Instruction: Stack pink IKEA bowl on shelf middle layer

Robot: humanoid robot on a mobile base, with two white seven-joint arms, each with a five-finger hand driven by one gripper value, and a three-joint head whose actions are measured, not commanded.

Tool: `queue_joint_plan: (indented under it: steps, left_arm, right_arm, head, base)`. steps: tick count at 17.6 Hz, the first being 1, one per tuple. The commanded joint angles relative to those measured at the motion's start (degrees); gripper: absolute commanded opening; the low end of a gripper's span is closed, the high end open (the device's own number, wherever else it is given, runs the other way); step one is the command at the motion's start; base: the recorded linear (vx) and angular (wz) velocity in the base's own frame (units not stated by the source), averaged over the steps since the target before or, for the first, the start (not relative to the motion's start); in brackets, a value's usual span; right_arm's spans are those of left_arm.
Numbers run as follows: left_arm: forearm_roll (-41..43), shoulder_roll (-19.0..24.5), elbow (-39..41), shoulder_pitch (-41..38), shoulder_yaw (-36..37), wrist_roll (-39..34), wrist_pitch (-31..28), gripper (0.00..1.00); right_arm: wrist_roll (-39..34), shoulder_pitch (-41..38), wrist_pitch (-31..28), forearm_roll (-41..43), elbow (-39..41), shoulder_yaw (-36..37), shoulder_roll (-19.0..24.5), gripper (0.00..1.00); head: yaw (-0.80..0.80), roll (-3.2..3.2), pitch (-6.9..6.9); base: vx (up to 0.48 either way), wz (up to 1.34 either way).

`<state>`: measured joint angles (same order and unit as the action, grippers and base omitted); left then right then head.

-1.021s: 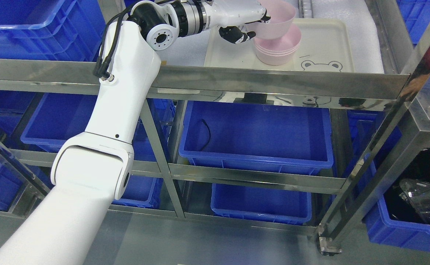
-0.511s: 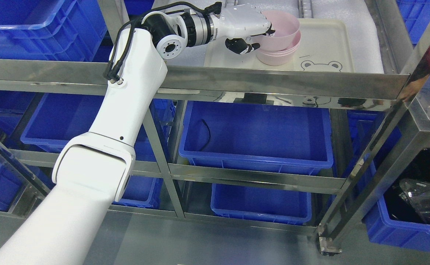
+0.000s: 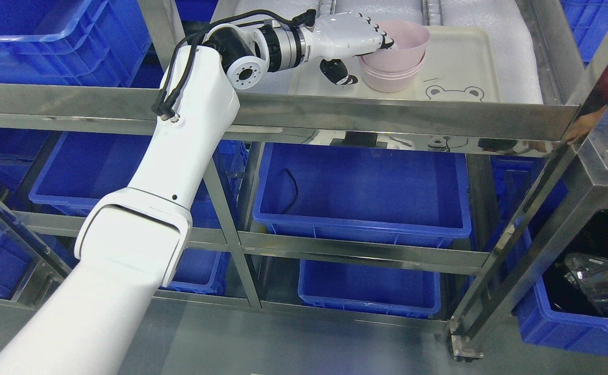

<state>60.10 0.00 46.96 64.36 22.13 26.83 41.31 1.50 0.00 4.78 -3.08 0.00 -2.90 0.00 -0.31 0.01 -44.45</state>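
Since the earlier frames we see the pink bowl lowered from above the stack and now nested in the stack of bowls, its rim sitting a little proud. The steel shelf runs across, its front rail just below the cream tray that carries the stack. The tray's right half lies bare, giving free room there. Blue bins fill the layers beneath. Our left robot hand has its fingers flattened over the bowl's left rim, thumb hanging loose beside the stack; we cannot tell whether it grips.
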Motion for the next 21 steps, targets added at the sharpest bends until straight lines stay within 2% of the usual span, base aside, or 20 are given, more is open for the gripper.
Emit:
queue_joint_plan:
  steps: [1,6,8,10,12,14,18,19,21]
  left_arm:
    - [-0.15,1.0,0.14,0.42,-2.16,-0.37,-0.18,0.69]
    - [-0.41,1.0,5.58,3.05,-8.75,-0.11,-0.35,0.76]
    - [-2.6,1.0,9.35,3.14,-10.25,0.42,-2.54,0.8]
    - [-16.78,1.0,12.97,2.18,-9.56,2.95,-5.18,0.82]
    - [-32.07,1.0,16.3,0.52,-4.93,6.12,-8.07,0.82]
    - [-41.16,1.0,21.47,-2.9,1.56,5.96,-11.67,0.82]
    - [-43.4,1.0,31.16,-14.06,19.41,0.17,-12.13,0.83]
    - [-43.4,1.0,32.22,-16.61,22.49,-0.63,-11.78,0.83]
    - [-43.13,1.0,32.67,-21.0,23.49,-0.29,-10.82,0.83]
  right_arm:
    - [0.0,-1.32,-0.03,0.0,1.0,0.0,-1.0,1.0]
    - [0.0,-1.32,-0.03,0.0,1.0,0.0,-1.0,1.0]
    - [0.0,-1.32,-0.03,0.0,1.0,0.0,-1.0,1.0]
    - [0.0,-1.32,-0.03,0.0,1.0,0.0,-1.0,1.0]
    - [0.0,-1.32,-0.03,0.0,1.0,0.0,-1.0,1.0]
    - [0.0,-1.32,-0.03,0.0,1.0,0.0,-1.0,1.0]
    - [0.0,-1.32,-0.03,0.0,1.0,0.0,-1.0,1.0]
    - [0.0,-1.32,-0.03,0.0,1.0,0.0,-1.0,1.0]
    - [0.0,-1.32,-0.03,0.0,1.0,0.0,-1.0,1.0]
  head:
    - [0.0,0.0,0.0]
    - [0.0,0.0,0.0]
    - [0.0,0.0,0.0]
    - [0.0,0.0,0.0]
    - [0.0,0.0,0.0]
    - [0.0,0.0,0.0]
    - [0.0,0.0,0.0]
    - [0.0,0.0,0.0]
    - [0.0,0.0,0.0]
  base:
    - [0.0,0.0]
    - [0.0,0.0]
    - [0.0,0.0]
    - [0.0,0.0]
    - [0.0,0.0]
    - [0.0,0.0]
    - [0.0,0.0]
    - [0.0,0.0]
    - [0.0,0.0]
